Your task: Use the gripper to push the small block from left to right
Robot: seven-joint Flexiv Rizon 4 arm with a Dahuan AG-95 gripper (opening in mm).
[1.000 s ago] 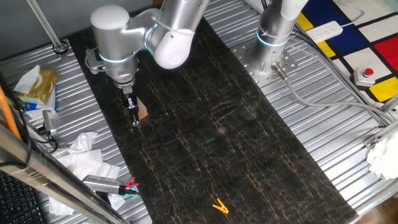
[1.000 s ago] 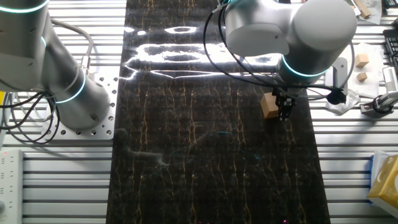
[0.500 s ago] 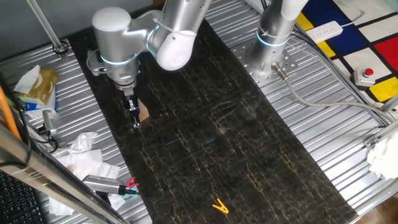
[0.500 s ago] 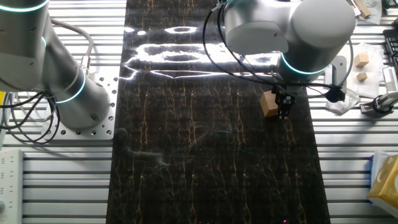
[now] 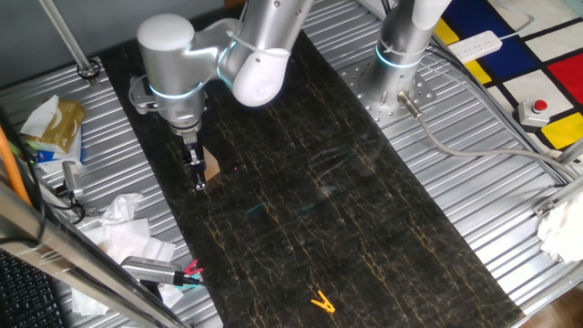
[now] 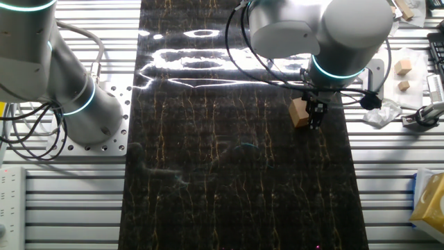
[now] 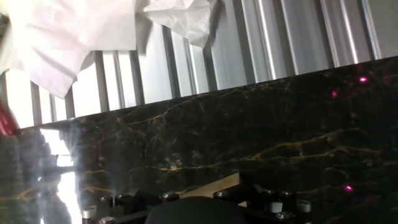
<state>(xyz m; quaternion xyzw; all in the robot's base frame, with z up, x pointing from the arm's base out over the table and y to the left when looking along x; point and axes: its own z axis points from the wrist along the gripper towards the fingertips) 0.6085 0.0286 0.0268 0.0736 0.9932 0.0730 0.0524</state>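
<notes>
Jaws looked closed together as I held the gripper (image 5: 199, 181) against the block (image 5: 210, 167) near the mat's (image 5: 346, 210) left edge, both having crept slightly rightward over the last second, so the push had begun.

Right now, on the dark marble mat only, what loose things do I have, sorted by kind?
Wooden block: 1, the small block, right beside the gripper
Orange clip: 1, the orange clip, near the mat's front end
Total: 2
</notes>
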